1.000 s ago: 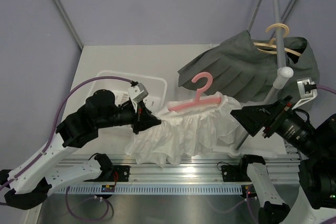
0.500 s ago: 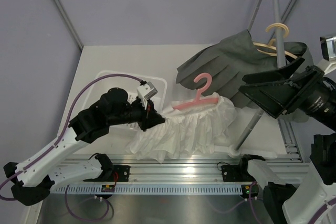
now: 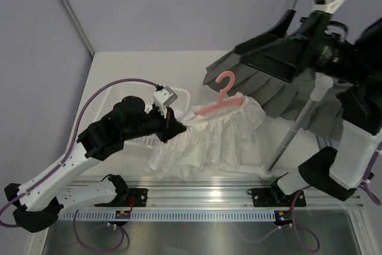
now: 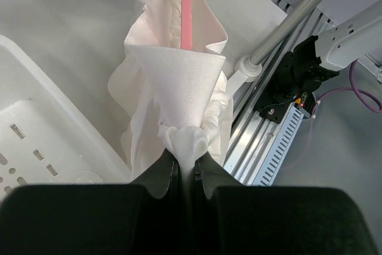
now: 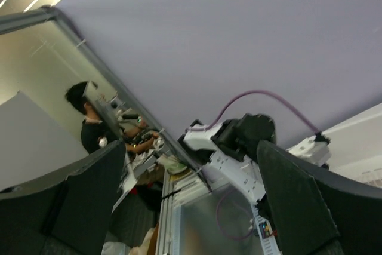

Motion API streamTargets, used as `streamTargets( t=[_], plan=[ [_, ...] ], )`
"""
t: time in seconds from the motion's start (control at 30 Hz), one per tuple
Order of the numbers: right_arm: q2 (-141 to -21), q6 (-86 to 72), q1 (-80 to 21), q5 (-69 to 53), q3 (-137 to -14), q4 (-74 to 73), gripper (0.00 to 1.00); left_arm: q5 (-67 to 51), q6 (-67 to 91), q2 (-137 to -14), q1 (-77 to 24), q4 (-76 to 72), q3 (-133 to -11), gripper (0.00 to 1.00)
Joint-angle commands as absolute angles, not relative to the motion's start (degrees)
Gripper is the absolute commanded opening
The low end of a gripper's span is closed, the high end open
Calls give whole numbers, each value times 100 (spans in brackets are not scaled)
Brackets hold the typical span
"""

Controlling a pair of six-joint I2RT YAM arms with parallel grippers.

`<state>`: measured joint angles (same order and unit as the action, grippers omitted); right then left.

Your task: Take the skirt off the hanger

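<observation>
A white ruffled skirt [image 3: 209,141] hangs on a pink hanger [image 3: 222,103] and is held up above the table's middle. My left gripper [image 3: 178,125] is shut on the skirt's waist end at the hanger's left tip. In the left wrist view the white fabric [image 4: 185,106] bunches between the jaws, and the pink hanger bar [image 4: 187,4] runs away above it. My right gripper [image 3: 245,55] is raised high above the grey garment, open and empty, its fingers [image 5: 286,201] wide apart and pointing toward the left arm.
A grey pleated garment [image 3: 280,85] hangs on a wooden hanger from the metal rack pole [image 3: 295,129] at the right. A white basket [image 3: 140,141] lies under my left arm. The aluminium rail [image 3: 197,192] runs along the near edge.
My right arm swung up from beside the grey garment to high above it. My left gripper stayed shut on the skirt and edged toward the table's far side; the hanger tilted slightly.
</observation>
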<state>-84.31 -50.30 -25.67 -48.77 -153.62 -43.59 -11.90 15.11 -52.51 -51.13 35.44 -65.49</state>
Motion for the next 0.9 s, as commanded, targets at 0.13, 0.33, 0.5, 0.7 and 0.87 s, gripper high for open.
streamTargets(
  t=[0.13,0.33,0.5,0.7,0.87],
  plan=[
    [-8430,-3078,-4569,-1760,-14171,-5406,99,-888,1380,-4887,-4861,3374,-6803,0],
    [-8333,-2462,-6115,735,-13607,-5792,99,-967,1345,-4755,-4816,3560,-6742,0],
    [-7507,-2654,-6460,1634,-12158,-5257,92,-1239,1485,-4474,-4808,3349,-6539,0],
    [-6514,-2874,-6460,2136,-10497,-4957,76,-1564,1625,-4166,-4799,3340,-6530,0],
    [-6636,-2848,-6618,2407,-10222,-4895,76,-2073,1828,-3920,-4808,3156,-6539,0]
  ],
)
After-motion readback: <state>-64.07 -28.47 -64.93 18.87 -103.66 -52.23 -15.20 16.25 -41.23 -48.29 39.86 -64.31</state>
